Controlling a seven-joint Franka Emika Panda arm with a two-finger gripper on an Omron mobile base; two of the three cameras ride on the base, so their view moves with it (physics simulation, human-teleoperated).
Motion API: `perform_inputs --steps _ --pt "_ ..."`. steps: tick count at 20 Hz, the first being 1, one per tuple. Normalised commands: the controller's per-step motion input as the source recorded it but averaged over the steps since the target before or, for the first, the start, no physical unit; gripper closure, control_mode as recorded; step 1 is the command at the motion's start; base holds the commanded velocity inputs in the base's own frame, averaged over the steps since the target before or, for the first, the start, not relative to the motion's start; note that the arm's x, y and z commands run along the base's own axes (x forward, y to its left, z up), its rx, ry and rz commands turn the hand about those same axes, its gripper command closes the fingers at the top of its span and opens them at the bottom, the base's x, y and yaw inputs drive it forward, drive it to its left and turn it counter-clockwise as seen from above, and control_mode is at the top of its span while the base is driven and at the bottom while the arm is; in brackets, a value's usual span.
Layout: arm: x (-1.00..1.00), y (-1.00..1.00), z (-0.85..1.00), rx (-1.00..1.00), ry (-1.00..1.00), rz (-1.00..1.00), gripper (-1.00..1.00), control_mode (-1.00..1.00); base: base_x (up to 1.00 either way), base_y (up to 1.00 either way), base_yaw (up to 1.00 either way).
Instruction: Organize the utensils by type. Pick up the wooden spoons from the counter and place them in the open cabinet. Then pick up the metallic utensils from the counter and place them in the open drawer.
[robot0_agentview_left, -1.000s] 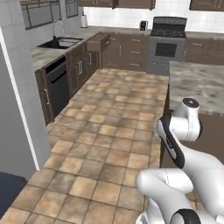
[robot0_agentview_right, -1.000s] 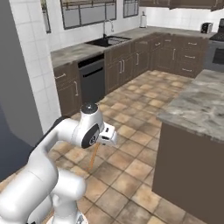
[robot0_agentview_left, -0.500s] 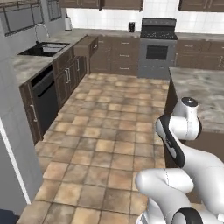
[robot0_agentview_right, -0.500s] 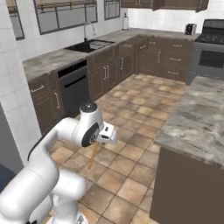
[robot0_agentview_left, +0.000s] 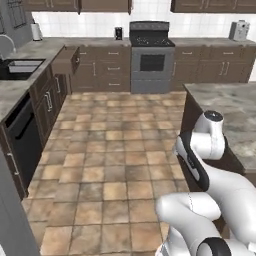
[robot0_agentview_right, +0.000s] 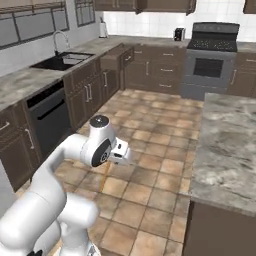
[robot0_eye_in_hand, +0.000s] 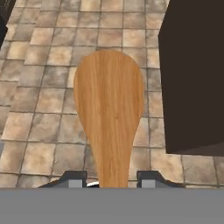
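The pincer (robot0_eye_in_hand: 111, 177) was clenched on the handle of a wooden spoon (robot0_eye_in_hand: 109, 113), whose broad oval bowl stuck out ahead of it, over the tiled floor (robot0_eye_in_hand: 39, 87) and well clear of any support. The chief risk, as I judged it, was a slip: the grip sat low on a slim handle with the heavy end far out, so a sharp swing of the arm or a jolt from the base could have twisted the spoon between the fingers (robot0_eye_in_hand: 73, 178) or dropped it onto the tiles. A second risk was the dark side of the island desk (robot0_eye_in_hand: 192, 74), which stood just beside the spoon's bowl, to the right of the pincer in the hand view; a turn that way could have knocked the bowl against that corner. The right base view showed the island's stone top (robot0_agentview_right: 225, 145) close on one side of the arm, the long desk (robot0_agentview_right: 30, 82) with the sink on the other, and its open drawer (robot0_agentview_right: 117, 56) jutting into the aisle farther ahead. Between them the floor lay wide and bare, giving free room forward. I could not tell from these views where the open cabinet was.
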Motion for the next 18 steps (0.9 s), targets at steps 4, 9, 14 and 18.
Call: perform_inputs --steps 4,9,14,18 --pt "0.0 0.0 0.0 0.0 0.0 0.0 1.0 1.0 1.0 0.54 -0.36" --pt "0.0 0.0 0.0 0.0 0.0 0.0 1.0 1.0 1.0 0.51 -0.29" --pt "0.0 0.0 0.0 0.0 0.0 0.0 1.0 1.0 1.0 0.43 -0.23" --pt "0.0 0.0 0.0 0.0 0.0 0.0 1.0 1.0 1.0 0.53 -0.1"
